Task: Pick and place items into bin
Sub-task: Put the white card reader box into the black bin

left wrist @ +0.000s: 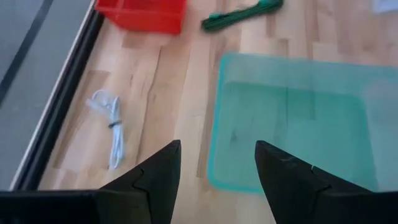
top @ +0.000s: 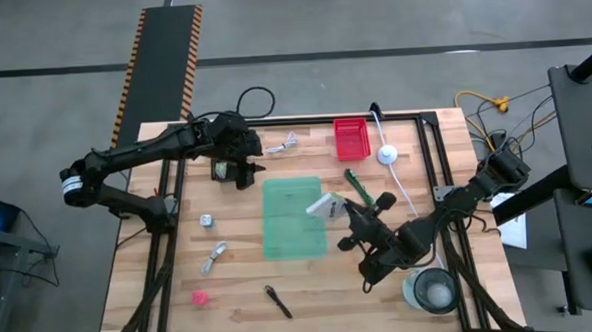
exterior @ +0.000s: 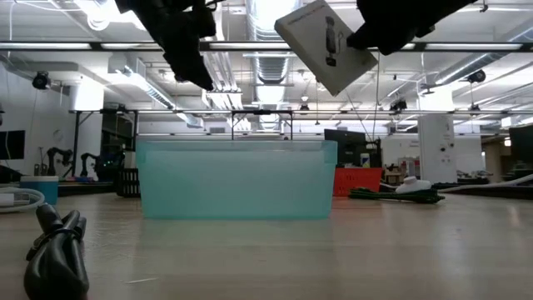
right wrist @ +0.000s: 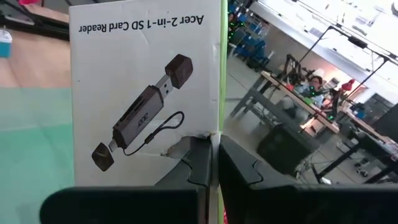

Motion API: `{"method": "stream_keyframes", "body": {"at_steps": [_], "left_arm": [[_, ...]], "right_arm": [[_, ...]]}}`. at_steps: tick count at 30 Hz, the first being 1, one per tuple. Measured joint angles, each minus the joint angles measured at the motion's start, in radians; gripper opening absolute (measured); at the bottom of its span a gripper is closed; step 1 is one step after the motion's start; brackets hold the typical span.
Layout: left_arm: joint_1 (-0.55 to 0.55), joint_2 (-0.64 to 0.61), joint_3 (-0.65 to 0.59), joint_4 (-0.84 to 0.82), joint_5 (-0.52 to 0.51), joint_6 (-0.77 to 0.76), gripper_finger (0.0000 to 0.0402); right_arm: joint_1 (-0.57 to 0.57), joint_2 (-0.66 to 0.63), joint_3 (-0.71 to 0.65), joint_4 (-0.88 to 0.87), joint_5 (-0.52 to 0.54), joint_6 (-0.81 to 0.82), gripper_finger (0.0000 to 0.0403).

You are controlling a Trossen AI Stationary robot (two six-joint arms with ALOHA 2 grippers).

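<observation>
Packet (right wrist: 146, 93), a white card-reader box, hangs pinched in the right tool (right wrist: 214, 155), whose fingers are clamped tight on its edge, above the right rim of the green bin (top: 294, 218). Left tool (top: 244, 164) hovers just beyond the bin's far left corner, fingers parted and holding nothing. A white coiled cable (left wrist: 112, 124) lies on the table (top: 311, 285) beyond the bin's far end.

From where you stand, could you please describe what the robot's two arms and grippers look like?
Both arms are dark, nearly black, built of slim jointed segments. The left arm has a pale silvery ring at its elbow. The left gripper ends in two broad, matte dark fingers tapering to blunt tips. The right gripper has similar dark grey fingers with stepped, angular edges. No markings are legible.
</observation>
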Motion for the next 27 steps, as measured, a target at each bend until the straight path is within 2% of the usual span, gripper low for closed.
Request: {"method": "stream_keyframes", "body": {"at_steps": [2,8,15,27], "left_arm": [[-0.002,0.023,0.0,0.031,0.055,-0.001,0.019],[-0.016,0.135,0.0,0.177,0.312,-0.035,0.019],[-0.038,0.23,0.044,0.209,0.331,-0.028,0.019],[-0.138,0.232,0.048,0.453,0.341,-0.026,0.019]], "right_arm": [[-0.004,0.0,-0.004,-0.001,0.0,0.0,0.0008],[-0.011,0.0,-0.018,-0.011,0.0,-0.004,0.0008],[-0.011,0.0,-0.048,-0.031,-0.002,-0.011,0.0008],[-0.058,0.0,-0.09,-0.044,-0.037,-0.045,0.0008]]}}
